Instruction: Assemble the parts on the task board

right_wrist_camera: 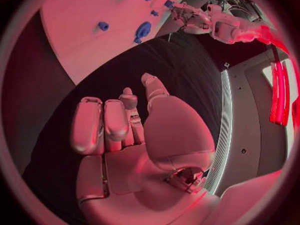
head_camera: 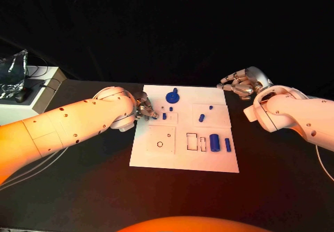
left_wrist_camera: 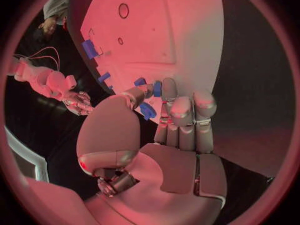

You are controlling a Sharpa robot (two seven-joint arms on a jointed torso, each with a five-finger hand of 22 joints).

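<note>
step: picking a small blue part at the far-left of the task board
left hand: over board's left edge, fingers curled around the part, seemingly pinching it; grip not fully sure
right hand: off the board's far-right corner, above the table, fingers loosely curled, holding nothing
other parts: blue disc far centre, blue cylinder right of centre
next: likely lift part clear, carry to matching slot, align before pressing in

Dim room; warm orange light washes the near arms, while the task board glares white. Both wrist views bend strongly at the rims, tinted red, perhaps slightly soft.
</note>
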